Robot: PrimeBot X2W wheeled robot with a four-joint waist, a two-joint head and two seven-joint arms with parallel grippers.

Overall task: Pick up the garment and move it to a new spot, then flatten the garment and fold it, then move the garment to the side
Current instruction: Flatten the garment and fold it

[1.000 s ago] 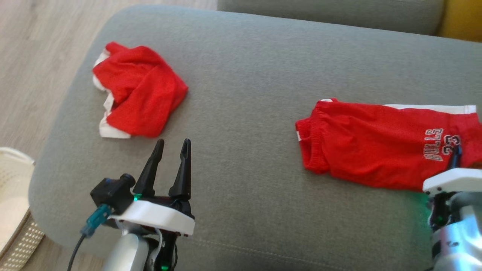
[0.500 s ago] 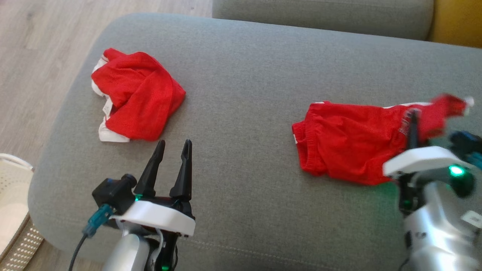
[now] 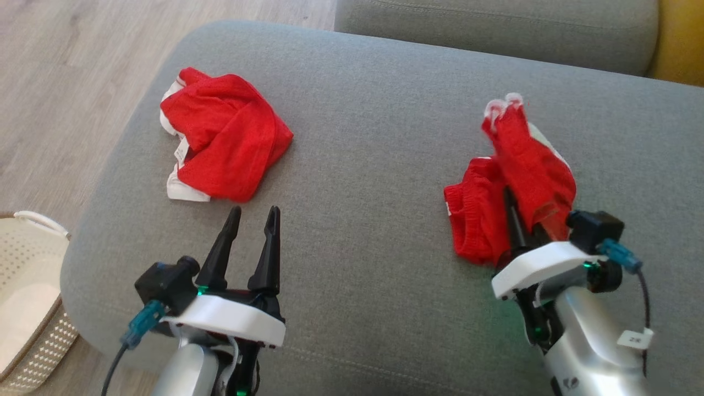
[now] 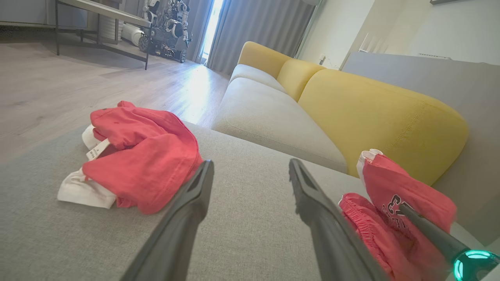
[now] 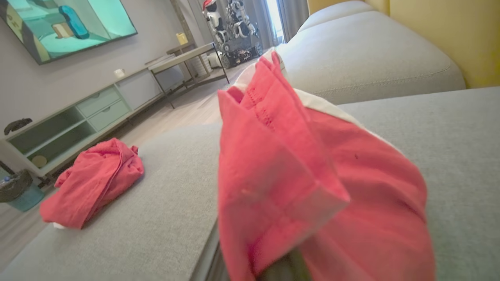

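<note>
Grey sofa cushion runs under both arms, its near edge at the bottom of your head view. A pale woven basket stands on the wood floor off the near left corner. Your left gripper hovers over bare fabric close to that edge, fingers spread, nothing between them. Your right gripper sits level with it on the right, fingers pressed together and pinching the garment; one dark finger runs up into the red cloth, tips buried. The garment is on the right half of the cushion: one part stands up in a peak with white trim at its top, while the gathered end rests on the cushion just left of the gripper. Black print shows on the raised fold in the left wrist view, possibly digits, too creased to read. Farther back on the left, a crumpled red bundle with white trim lies well apart from the garment. Beyond it are a second grey seat and a yellow backrest.
</note>
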